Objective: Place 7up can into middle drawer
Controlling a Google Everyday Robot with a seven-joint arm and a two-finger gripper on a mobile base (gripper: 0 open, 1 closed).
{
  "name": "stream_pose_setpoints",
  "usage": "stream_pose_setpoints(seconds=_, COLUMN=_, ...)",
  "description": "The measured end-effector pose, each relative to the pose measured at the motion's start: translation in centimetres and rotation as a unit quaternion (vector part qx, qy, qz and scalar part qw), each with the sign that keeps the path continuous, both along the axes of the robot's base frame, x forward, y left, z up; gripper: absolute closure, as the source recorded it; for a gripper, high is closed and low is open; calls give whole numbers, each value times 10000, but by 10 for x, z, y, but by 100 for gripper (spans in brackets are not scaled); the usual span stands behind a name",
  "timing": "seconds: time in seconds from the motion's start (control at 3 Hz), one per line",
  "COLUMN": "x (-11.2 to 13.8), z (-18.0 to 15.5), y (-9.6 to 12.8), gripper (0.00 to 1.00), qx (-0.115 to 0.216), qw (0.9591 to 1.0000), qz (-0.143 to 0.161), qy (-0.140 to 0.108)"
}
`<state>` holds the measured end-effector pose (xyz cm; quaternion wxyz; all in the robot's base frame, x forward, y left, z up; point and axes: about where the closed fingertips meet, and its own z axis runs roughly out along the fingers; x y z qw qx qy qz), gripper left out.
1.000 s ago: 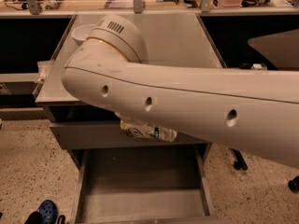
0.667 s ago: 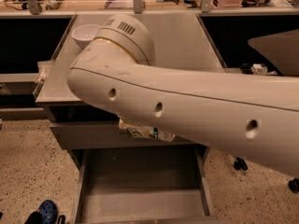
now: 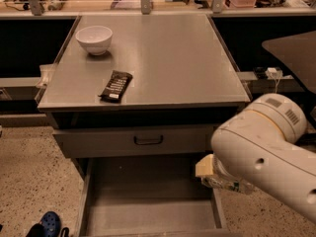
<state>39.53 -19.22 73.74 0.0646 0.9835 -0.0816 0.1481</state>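
The 7up can (image 3: 228, 185), silvery with a green-and-white label, lies sideways just under my white arm (image 3: 266, 157) at the right. It hangs over the right wall of the open middle drawer (image 3: 148, 209), a wide grey tray with a bare floor, pulled out at the bottom. My gripper (image 3: 216, 177) is mostly hidden behind the arm. Only a tan finger piece (image 3: 204, 166) shows beside the can, and the gripper seems shut on the can.
Above the open tray is a shut drawer with a grey front and dark bar handle (image 3: 148, 140). On the cabinet top stand a white bowl (image 3: 94, 37) and a black snack bar wrapper (image 3: 116, 85). A blue shoe (image 3: 49, 223) lies on the floor at bottom left.
My arm has swung from across the middle of the view to the right, uncovering the cabinet top. The can moved right with it, to the drawer's right side.
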Motion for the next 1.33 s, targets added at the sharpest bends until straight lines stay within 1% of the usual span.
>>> stream_pose_setpoints(seconds=0.33, x=13, z=1, y=5, gripper=100, qx=111, qw=9992, qz=276, qy=-266)
stream_pose_setpoints(seconds=0.67, x=13, z=1, y=6, gripper=100, qx=119, qw=9993, qz=250, qy=-266)
stream_pose_setpoints(seconds=1.0, x=17, z=-9, y=20, gripper=100, qx=632, qw=9956, qz=623, qy=-289)
stream_pose_setpoints(seconds=1.33, x=19, z=-80, y=82, gripper=100, qx=1209, qw=9845, qz=1264, qy=153)
